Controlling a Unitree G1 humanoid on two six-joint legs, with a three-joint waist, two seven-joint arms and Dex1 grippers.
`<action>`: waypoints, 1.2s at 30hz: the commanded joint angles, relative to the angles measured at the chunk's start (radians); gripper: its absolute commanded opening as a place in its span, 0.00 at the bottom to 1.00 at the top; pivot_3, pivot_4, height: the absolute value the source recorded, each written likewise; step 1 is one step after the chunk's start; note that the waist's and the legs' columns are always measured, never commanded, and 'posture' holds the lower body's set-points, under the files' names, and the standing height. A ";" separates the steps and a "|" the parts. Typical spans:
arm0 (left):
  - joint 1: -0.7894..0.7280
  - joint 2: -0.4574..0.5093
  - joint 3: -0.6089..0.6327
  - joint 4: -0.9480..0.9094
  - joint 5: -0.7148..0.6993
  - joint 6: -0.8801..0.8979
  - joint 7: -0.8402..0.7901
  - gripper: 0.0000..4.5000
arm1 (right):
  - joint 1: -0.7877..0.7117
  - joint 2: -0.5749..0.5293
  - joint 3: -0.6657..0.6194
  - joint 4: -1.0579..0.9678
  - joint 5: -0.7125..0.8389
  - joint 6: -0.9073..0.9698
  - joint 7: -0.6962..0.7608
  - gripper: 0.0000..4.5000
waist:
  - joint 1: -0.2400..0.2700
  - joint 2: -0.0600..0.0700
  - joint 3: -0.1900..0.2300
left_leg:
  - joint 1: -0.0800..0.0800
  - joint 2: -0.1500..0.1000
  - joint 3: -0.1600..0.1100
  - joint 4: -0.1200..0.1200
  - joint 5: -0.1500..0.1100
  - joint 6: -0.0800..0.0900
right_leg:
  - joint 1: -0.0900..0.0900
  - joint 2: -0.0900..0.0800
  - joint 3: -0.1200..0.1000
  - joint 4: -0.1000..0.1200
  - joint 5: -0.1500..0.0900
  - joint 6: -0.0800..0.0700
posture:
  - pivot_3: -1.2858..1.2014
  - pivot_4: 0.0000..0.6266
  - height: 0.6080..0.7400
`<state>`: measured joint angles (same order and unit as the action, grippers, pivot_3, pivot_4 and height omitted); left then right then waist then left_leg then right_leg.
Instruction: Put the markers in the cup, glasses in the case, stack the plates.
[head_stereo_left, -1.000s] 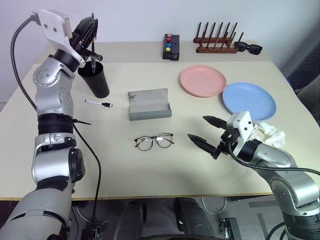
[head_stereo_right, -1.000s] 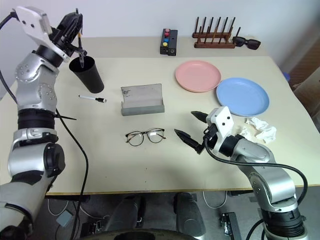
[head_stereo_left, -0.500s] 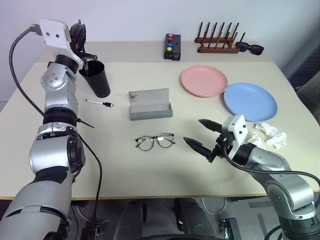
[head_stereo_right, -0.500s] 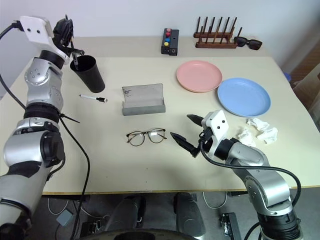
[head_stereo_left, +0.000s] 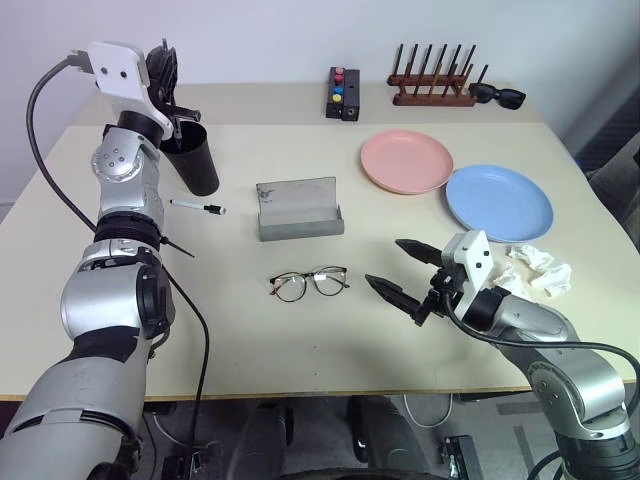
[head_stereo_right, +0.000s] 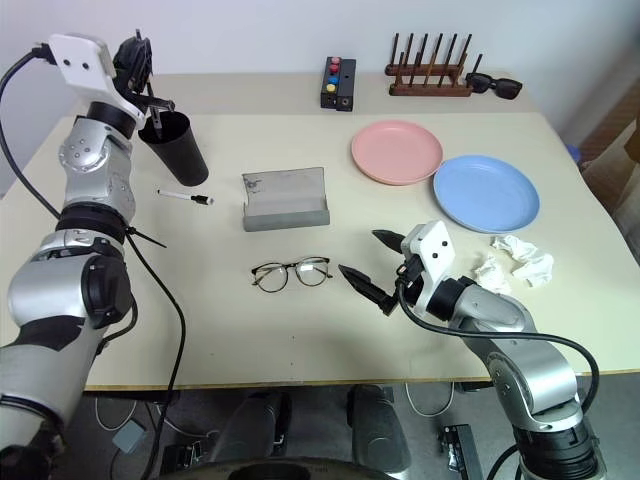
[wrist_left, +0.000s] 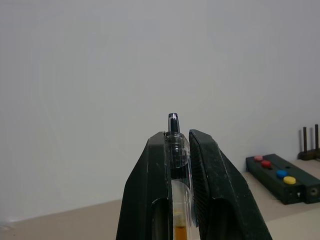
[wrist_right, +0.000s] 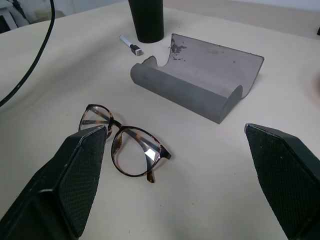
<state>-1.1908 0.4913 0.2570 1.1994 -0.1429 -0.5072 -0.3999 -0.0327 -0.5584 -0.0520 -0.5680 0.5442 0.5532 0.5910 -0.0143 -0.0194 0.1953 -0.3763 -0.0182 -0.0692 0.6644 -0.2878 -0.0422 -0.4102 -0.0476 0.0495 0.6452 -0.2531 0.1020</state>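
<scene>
Above the black cup at the desk's far-left corner, the left end effector pinched a pen; apparently off-centre, a release might miss. Right end effector gaped empty near the glasses.

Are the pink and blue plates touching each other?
Apart. The right eye view shows a thin strip of bare table between the pink plate and the blue plate; they lie side by side, not stacked.
</scene>
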 joint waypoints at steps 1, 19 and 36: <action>-0.028 0.011 0.005 -0.004 0.005 -0.026 0.005 0.00 | -0.004 0.009 -0.003 -0.044 0.011 -0.009 -0.004 1.00 | 0.000 0.000 0.000 | 0.000 0.000 0.000 0.000 0.000 0.000 | 0.000 0.000 0.000 0.000 0.000 0.000 | 0.52 0.24 0.96; -0.014 0.012 0.006 0.014 0.013 -0.020 0.036 0.84 | -0.011 0.008 -0.001 -0.041 0.013 -0.008 -0.002 1.00 | 0.000 0.000 0.000 | 0.000 0.000 0.000 0.000 0.000 0.000 | 0.000 0.000 0.000 0.000 0.000 0.000 | 0.52 0.24 0.96; 0.050 0.020 0.003 -0.174 -0.127 0.139 -0.360 0.84 | -0.012 0.007 0.001 -0.041 0.012 -0.008 -0.006 1.00 | -0.002 0.000 0.000 | 0.000 0.000 0.000 0.000 0.000 0.000 | 0.000 0.000 0.000 0.000 0.000 0.000 | 0.52 0.24 0.96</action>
<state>-1.1577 0.4920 0.2669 1.1179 -0.2300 -0.4162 -0.6333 -0.0388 -0.5577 -0.0431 -0.5681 0.5456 0.5543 0.5861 -0.0159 -0.0194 0.1953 -0.3763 -0.0183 -0.0692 0.6644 -0.2878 -0.0422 -0.4101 -0.0475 0.0495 0.6457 -0.2531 0.1019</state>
